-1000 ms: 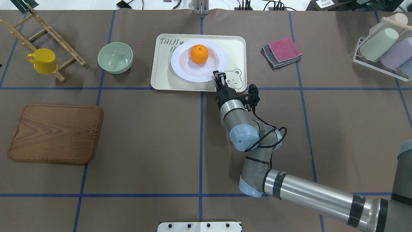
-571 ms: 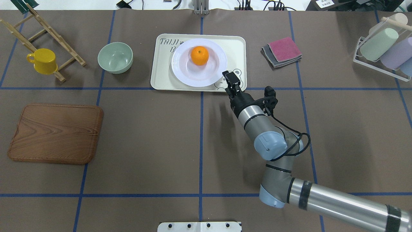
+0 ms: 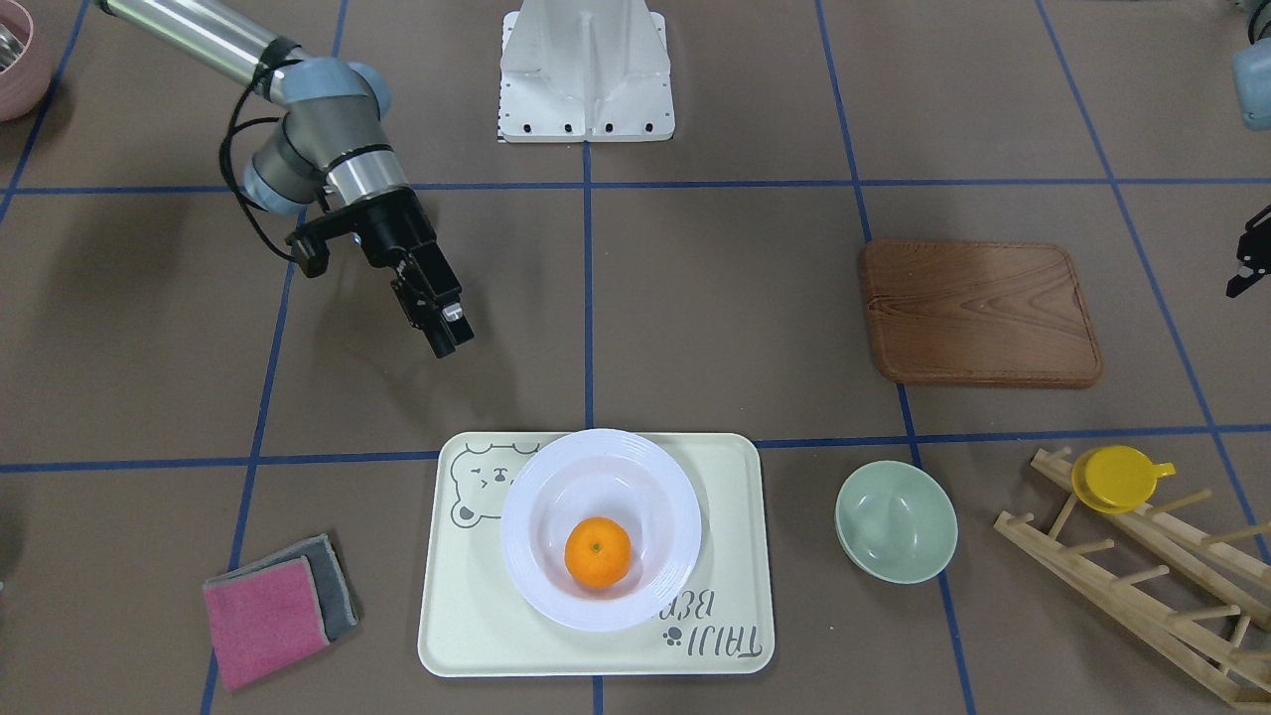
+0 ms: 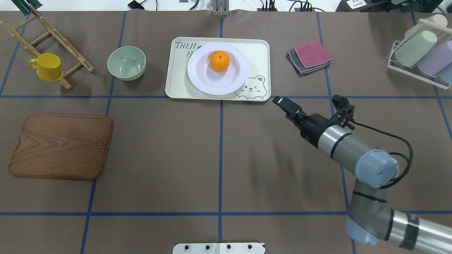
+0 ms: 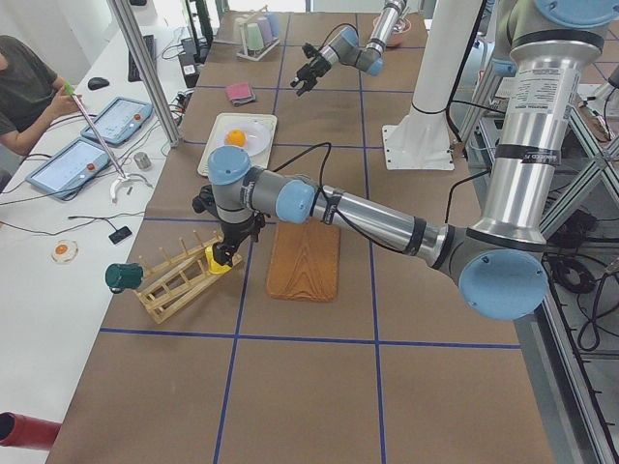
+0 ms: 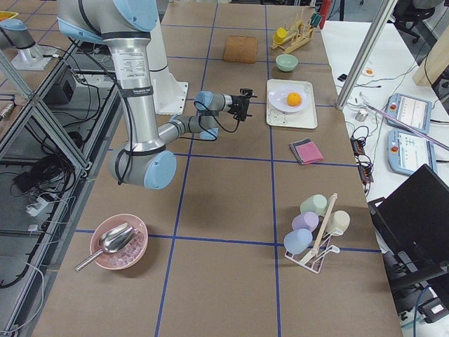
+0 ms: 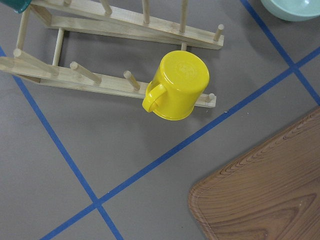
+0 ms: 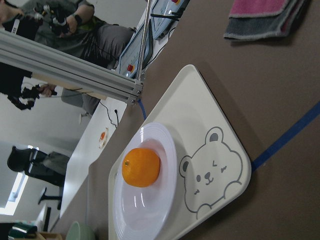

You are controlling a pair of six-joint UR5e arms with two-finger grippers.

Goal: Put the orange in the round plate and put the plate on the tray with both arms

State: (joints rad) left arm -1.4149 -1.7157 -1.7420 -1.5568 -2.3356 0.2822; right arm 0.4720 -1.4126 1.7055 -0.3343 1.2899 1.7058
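Orange (image 4: 219,61) in plate (image 4: 201,79) on tray (image 4: 259,53), bowl (image 4: 126,63) & cloths (image 4: 309,56) flanking. R claw (image 4: 281,102) beside tray, L claw (image 5: 224,256) over cup (image 7: 175,85); both wide open.

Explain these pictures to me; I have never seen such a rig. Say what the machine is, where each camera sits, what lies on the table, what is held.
Two jointed robot arms work at a table. Views: from above, from across, from each table end, one from each wrist. The orange sits in the round plate on the tray. The right gripper hangs beside the tray, holding nothing. The left gripper hovers by a yellow cup on a wooden rack.
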